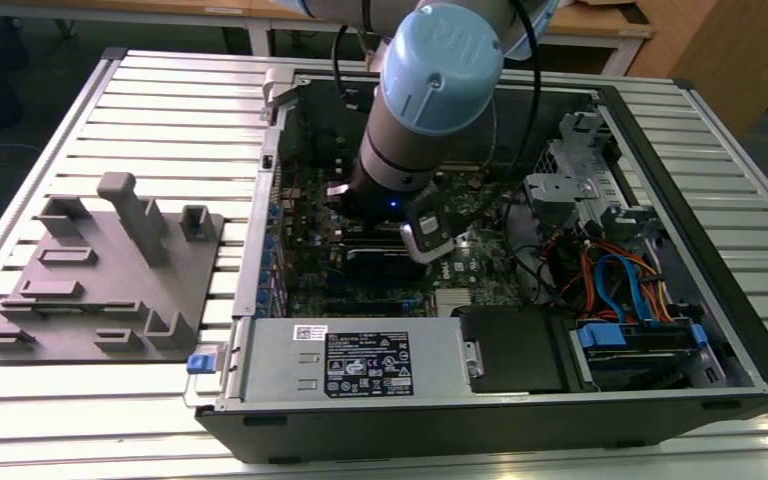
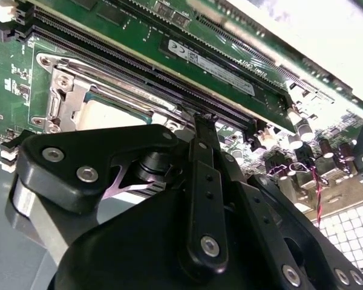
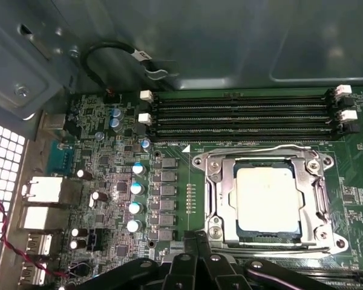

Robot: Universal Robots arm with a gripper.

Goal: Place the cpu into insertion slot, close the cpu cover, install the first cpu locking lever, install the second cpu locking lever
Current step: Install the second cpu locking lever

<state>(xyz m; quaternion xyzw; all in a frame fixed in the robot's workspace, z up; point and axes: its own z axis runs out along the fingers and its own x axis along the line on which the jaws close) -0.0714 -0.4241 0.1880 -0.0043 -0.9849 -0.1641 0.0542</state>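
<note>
While you look through the first wrist view, the cpu (image 3: 267, 198) already lies flat in its socket with the cpu cover (image 3: 215, 196) shut down around it. Your tool (image 3: 196, 241) hangs just beside the socket's near edge, over the frame's rim. Its fingers sit drawn close together with nothing between them. One locking lever (image 3: 278, 148) runs along the socket's far side.
</note>
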